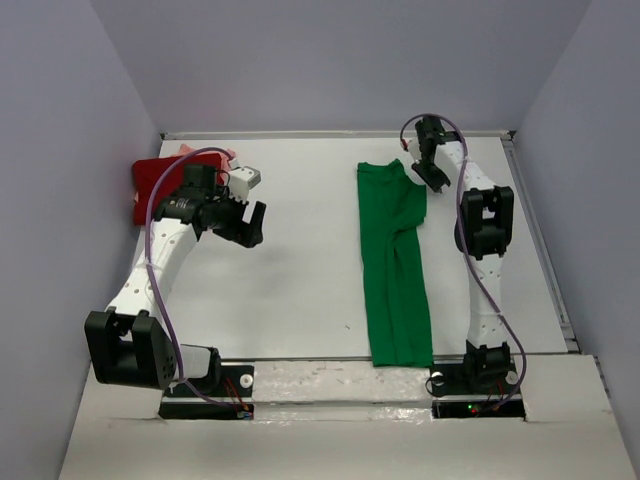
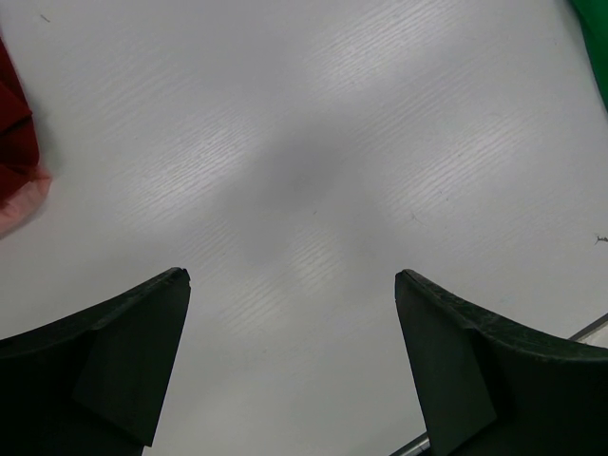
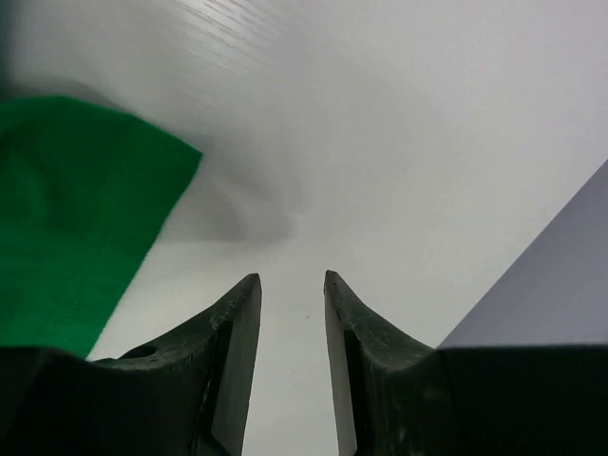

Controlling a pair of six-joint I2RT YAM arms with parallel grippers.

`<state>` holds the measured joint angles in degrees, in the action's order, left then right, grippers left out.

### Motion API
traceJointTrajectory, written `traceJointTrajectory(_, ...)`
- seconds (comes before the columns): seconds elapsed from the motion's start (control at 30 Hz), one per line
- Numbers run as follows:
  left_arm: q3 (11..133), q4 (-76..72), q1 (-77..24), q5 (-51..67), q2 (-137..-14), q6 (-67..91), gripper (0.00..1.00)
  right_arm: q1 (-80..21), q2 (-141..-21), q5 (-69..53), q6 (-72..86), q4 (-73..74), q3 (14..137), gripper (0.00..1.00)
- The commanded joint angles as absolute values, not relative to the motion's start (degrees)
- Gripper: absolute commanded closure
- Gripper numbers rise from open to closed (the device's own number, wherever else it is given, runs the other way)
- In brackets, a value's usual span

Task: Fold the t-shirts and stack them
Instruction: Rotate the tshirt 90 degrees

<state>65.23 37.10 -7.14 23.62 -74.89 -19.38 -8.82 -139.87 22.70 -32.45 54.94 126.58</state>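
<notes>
Counter (image 1: 300, 280): white, walled in on three sides, with an arm bolted at each near corner
Red shirt (image 1: 150, 185): in the far left corner of the counter, lying as a compact heap, partly hidden behind the left arm's wrist; the left wrist view catches its edge (image 2: 13, 123) at the left border
Pink shirt (image 1: 226, 152): only a small bit shows, at the far edge just beyond the red shirt; in the left wrist view a pale strip (image 2: 21, 201) sits right under the red edge
Left arm (image 1: 150, 265): leans from its base toward the far left, wrist over the red shirt's near side
Left fingers (image 1: 252, 232): just right of the red shirt, spread wide, holding nothing; in their own view (image 2: 123, 351) only bare counter lies between them
Green shirt (image 1: 395, 270): right of centre, flat on the counter as a long narrow strip from the far half to the near edge, wider at its far end
Right arm (image 1: 485, 260): stands along the green shirt's right side
Right fingers (image 1: 438, 178): at the far right corner of the green shirt, a narrow gap between them and nothing in it (image 3: 228, 351); the green cloth (image 3: 66, 218) lies to their left, blurred, apart from them
</notes>
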Motion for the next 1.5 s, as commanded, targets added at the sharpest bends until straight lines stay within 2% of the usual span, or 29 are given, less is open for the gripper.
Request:
traceJointTrajectory(0.0,65.2,36.7,-6.8,24.9,-73.3,-19.6,0.01,-6.9,-134.7,14.2,-27.9,56.2,125.9,0.62)
traceJointTrajectory(0.4,66.5,36.7,-6.8,25.4,-75.7,-19.6,0.01,-5.3,-129.2,-5.4,-23.6,60.5,123.0,0.63)
traceJointTrajectory(1.47,66.1,36.4,-6.8,24.7,-75.8,-19.8,0.01,-3.0,-139.8,-12.6,-22.9,64.7,128.4,0.64)
